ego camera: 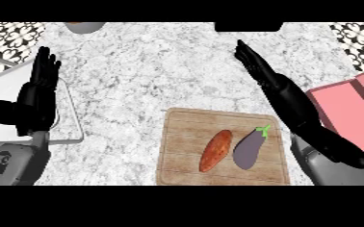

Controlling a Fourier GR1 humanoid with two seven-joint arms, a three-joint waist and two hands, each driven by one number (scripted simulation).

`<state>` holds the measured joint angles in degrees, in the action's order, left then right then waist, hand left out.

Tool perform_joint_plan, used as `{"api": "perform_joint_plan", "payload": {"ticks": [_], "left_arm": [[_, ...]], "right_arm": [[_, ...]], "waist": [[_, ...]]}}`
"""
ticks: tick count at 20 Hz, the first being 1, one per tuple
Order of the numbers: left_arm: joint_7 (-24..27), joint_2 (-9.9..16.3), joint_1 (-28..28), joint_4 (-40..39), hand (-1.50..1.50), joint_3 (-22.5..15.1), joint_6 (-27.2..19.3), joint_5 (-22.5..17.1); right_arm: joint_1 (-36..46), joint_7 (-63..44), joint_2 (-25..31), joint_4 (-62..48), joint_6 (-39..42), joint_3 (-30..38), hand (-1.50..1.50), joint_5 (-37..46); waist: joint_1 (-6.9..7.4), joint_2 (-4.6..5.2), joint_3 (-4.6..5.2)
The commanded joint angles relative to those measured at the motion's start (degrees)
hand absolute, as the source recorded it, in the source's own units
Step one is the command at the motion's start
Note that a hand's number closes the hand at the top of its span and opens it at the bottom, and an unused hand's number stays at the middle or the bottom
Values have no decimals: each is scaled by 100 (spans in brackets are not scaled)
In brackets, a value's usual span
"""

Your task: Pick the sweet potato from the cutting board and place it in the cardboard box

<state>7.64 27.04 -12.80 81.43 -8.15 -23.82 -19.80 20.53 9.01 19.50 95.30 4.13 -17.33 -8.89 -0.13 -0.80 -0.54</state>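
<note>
The right black hand (257, 67) is held over the speckled grey stone tabletop (163, 72), fingers straight and together, nothing grasped. The left black hand (39, 89) is rested open at the left edge. The orange, elongated sweet potato (215, 150) is found on the wooden cutting board (186, 125), beside a purple eggplant (250, 148).

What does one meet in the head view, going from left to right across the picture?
Left hand → cutting board's bare left part → sweet potato → eggplant → pink box. The right hand overlaps these.
</note>
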Motion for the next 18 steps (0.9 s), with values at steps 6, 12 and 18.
{"api": "perform_joint_plan", "payload": {"ticks": [6,12,18], "left_arm": [[94,796,186,240,0,-597,715,660],[163,819,462,507,0,-988,1237,641],[309,794,345,593,0,-1070,1431,745]], "right_arm": [[-930,-1163,265,791,-2511,1657,-150,959],[-2818,-2245,758,1621,-3155,1135,-150,2611],[-3843,-3176,1087,2863,-2996,90,-150,4664]], "waist": [[-1075,-222,72],[-687,-85,88],[-281,21,91]]}}
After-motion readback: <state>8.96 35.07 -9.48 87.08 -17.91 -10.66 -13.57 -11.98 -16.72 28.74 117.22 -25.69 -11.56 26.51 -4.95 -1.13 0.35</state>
